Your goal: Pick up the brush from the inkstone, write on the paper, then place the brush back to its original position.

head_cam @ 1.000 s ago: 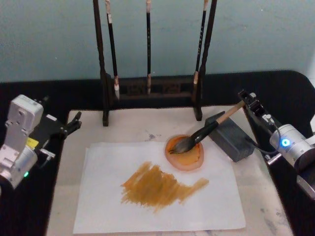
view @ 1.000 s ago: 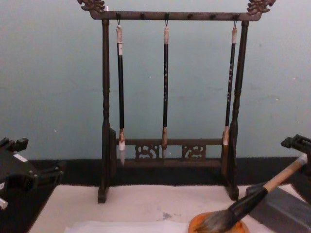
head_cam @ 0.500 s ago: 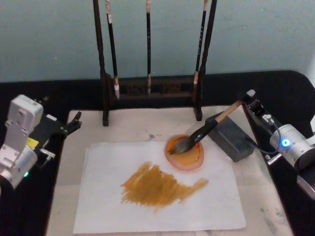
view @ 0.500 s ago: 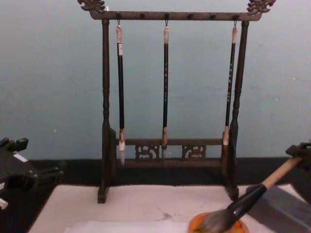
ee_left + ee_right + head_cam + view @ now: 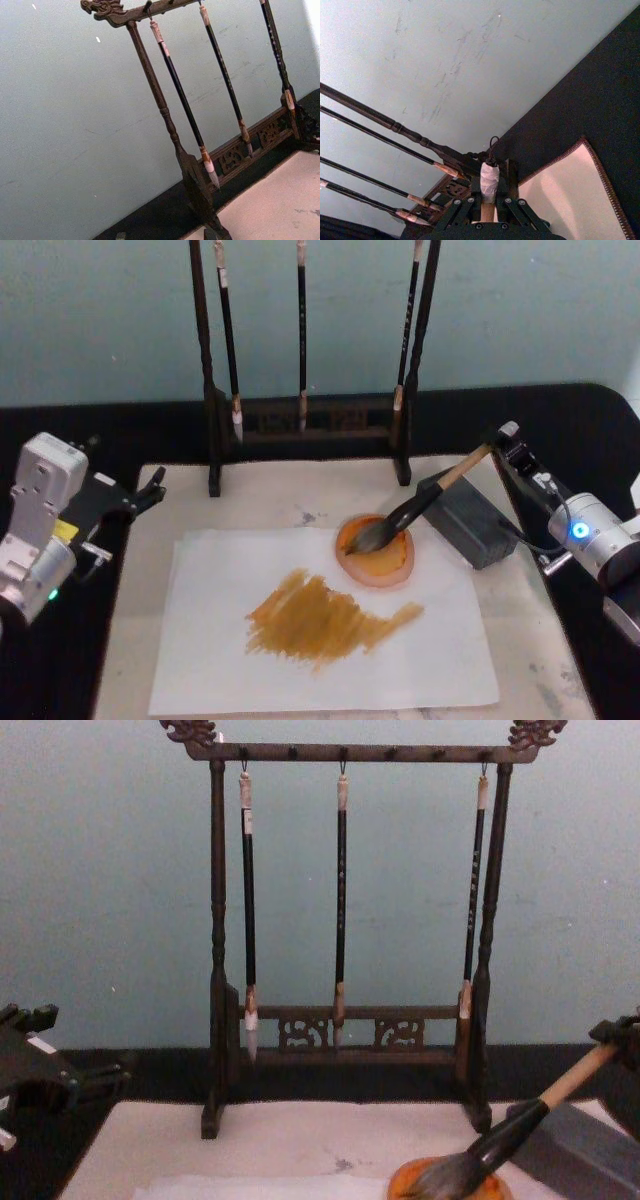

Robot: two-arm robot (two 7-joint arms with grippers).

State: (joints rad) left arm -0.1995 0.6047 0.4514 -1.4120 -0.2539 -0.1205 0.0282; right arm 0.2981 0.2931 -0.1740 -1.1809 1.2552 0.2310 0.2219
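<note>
A: Though the desk (image 5: pixel 570 405) held plenty, the paper (image 5: pixel 215 660) already carried brown strokes. Writing and put-back still left?
B: So I judged. The brush (image 5: pixel 424 498) sloped over the corner of the grey inkstone (image 5: pixel 472 528), bristles in the orange dish (image 5: pixel 382 566); right jaws closed on its capped end. Wanted: keep the jaws closed, lift the brush off the dish, carry it to the paper. Left arm (image 5: pixel 45 530) parked at left.

Thick pale-handled brush (image 5: pixel 420 502) slants from round orange dish (image 5: pixel 378 558) over grey stone block (image 5: pixel 470 522) at right; white paper sheet (image 5: pixel 210 640) in front, dark wooden rack (image 5: pixel 310 428) behind.
</note>
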